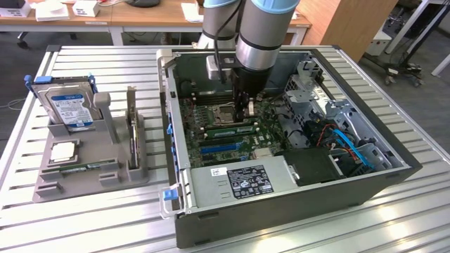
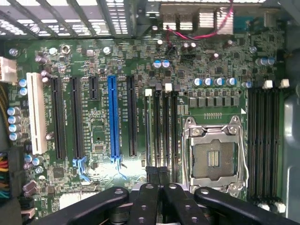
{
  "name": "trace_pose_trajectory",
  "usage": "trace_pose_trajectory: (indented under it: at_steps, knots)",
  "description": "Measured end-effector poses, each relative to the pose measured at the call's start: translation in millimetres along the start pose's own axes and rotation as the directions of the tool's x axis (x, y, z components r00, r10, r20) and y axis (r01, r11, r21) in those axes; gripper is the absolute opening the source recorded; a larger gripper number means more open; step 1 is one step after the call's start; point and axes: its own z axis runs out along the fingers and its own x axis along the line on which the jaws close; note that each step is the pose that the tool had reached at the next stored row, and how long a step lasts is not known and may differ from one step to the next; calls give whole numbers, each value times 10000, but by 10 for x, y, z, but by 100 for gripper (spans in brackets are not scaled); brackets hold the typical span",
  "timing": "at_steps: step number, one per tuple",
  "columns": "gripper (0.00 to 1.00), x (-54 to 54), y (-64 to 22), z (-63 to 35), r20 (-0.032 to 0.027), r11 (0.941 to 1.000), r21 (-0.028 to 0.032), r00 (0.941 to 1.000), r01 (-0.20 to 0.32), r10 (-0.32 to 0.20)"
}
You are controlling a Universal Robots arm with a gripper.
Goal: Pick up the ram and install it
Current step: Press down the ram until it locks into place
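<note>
Exterior view: slatted metal table [image 1: 105, 211] stands before wooden desks [image 1: 140, 16].

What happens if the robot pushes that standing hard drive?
The hard drive stands on edge in the gray holder, so it would probably lean, not roll. Its metal-looking box shape suggests it is stiff and fairly heavy.

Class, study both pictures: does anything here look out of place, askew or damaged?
Nothing looks damaged, spilled or askew. The one oddity: the processor socket on the motherboard stands empty, its bare contacts showing.
</note>
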Motion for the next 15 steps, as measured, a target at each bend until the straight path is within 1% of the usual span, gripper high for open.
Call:
trace_pose_trajectory:
  at_steps: [4,8,10,12,15]
  knots:
    - [9,0,0,0,-4,9980,36,9980,-629,629]
    - [9,1,0,0,-6,9918,74,9918,-1275,1275]
    - [9,1,0,1,-6,9868,95,9869,-1615,1615]
    - [9,0,0,2,-4,9806,116,9806,-1958,1959]
    - [9,0,0,3,-1,9686,147,9687,-2480,2481]
